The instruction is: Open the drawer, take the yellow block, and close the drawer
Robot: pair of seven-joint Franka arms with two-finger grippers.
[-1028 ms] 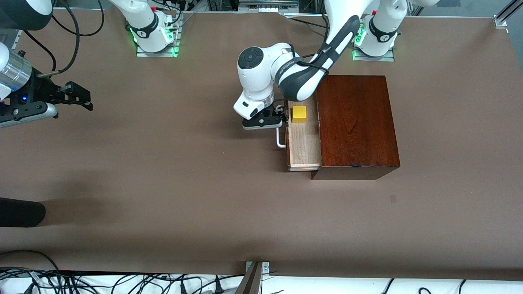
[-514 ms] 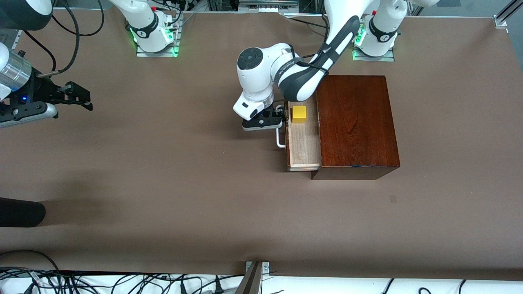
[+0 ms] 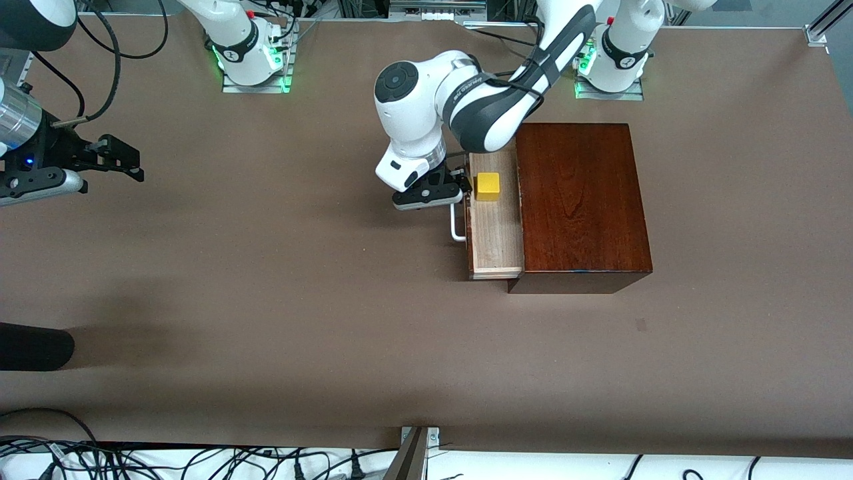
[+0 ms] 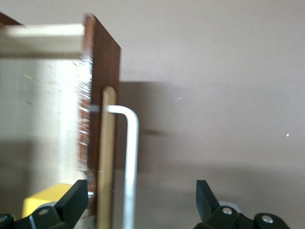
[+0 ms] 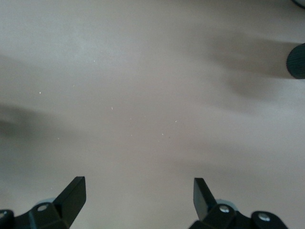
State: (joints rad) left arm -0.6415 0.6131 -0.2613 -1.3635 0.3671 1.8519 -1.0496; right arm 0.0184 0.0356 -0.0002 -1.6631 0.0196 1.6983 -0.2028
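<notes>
The dark reddish-brown box (image 3: 580, 200) stands near the left arm's base. Its drawer (image 3: 496, 233) is pulled partly out, showing pale wood. The yellow block (image 3: 487, 186) sits in the drawer, at the end nearer the bases. My left gripper (image 3: 460, 183) is open at the white handle (image 3: 456, 230). In the left wrist view the left gripper (image 4: 139, 195) straddles the handle bar (image 4: 129, 162) and the drawer front (image 4: 102, 95), with one finger beside the yellow block (image 4: 45, 198). My right gripper (image 3: 130, 162) is open and empty, waiting over bare table at the right arm's end; its wrist view (image 5: 138, 191) shows mostly table.
A black rounded object (image 3: 33, 347) pokes in at the table's edge at the right arm's end, nearer the front camera; it also shows in the right wrist view (image 5: 296, 59). Cables lie along the front edge (image 3: 200, 460). Brown table (image 3: 300, 300) surrounds the box.
The left arm's wrist and elbow have shifted slightly toward the bases, with the gripper rising at the handle. The right gripper has drifted slightly toward the table's edge. The drawer has not moved.
</notes>
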